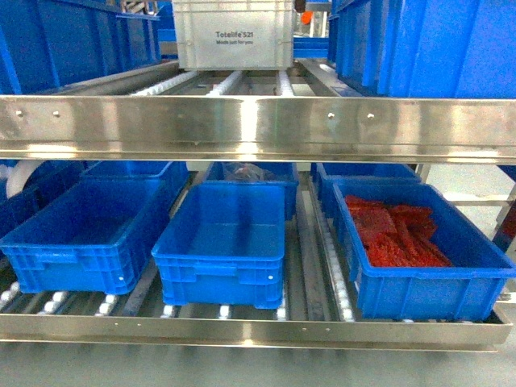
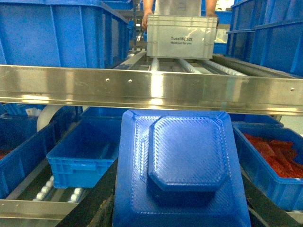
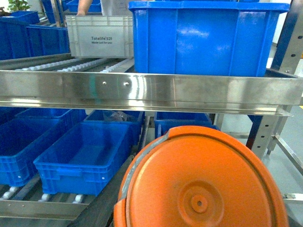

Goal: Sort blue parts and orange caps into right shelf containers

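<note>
Warehouse flow rack [image 1: 258, 129] of stainless rails and roller tracks [image 1: 334, 266], two tiers, blue crates on all sides. Head view: lists a grey box [image 1: 234, 32] at the back of the upper tier, two empty blue crates [image 1: 218, 242] on the left and middle of the lower tier, and on the right a right shelf container [image 1: 484, 278] already part-filled with red pieces [image 1: 395, 234]; shows no arm, so neither load is over a crate yet. Left wrist view: filled low and centre by a blue part [image 2: 184, 170], flat face up and close to the lens, carried level in front of the rack edge; dark fingers [image 2: 92, 205] of the left gripper [image 2: 182, 213] flank it on both sides, narrowed onto its edges, apparently so that it rides steady until a crate lies beneath. Beyond, a person's hands [image 2: 147, 19] on the grey box. Right wrist view: dominated by an orange cap [image 3: 199, 184], round face toward the camera, paler rim at its left; only one dark finger [image 3: 106, 198] of the right gripper [image 3: 189, 217] visible beside it, the other hidden, the grip judged closed on the cap since nothing else supports it. Behind the cap, lower-tier crates and, above the rail, a large blue crate [image 3: 203, 42]. Both loads short of the right-hand crates; delivery not yet begun.
</note>
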Robot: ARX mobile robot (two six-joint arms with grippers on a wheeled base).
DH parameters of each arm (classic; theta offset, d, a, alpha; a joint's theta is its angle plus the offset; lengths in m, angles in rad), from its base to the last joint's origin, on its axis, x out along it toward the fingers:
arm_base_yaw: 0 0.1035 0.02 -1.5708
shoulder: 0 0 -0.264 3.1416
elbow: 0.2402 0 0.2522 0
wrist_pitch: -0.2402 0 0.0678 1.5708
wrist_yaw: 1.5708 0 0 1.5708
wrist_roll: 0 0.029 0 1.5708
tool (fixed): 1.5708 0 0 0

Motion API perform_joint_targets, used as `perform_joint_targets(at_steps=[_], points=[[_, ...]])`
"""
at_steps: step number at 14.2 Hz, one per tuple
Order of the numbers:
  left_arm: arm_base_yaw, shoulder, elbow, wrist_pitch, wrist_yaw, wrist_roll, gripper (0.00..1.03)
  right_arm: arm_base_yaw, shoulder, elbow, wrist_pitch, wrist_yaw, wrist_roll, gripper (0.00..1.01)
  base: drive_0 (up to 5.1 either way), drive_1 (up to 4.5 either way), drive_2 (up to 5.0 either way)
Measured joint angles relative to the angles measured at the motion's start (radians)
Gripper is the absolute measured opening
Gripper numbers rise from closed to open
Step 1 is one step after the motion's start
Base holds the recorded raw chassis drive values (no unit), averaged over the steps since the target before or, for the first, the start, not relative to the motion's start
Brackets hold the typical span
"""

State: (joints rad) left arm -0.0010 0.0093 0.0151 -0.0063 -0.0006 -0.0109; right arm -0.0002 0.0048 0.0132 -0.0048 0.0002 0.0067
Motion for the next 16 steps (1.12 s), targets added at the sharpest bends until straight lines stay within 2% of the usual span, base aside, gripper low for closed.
perform_joint_targets(at_steps=[14,16], points=[[0.0,0.0,0.0,0.0,0.0,0.0,0.43,0.0,0.0,0.0,0.0,0.0,0.0,0.44,-4.9,2.58,2.6],[0.0,0.0,0.0,0.002,0.001,0.0,0.43,0.0,0.0,0.0,-0.003,0.0,0.0,0.44,0.0,0.0,0.0]])
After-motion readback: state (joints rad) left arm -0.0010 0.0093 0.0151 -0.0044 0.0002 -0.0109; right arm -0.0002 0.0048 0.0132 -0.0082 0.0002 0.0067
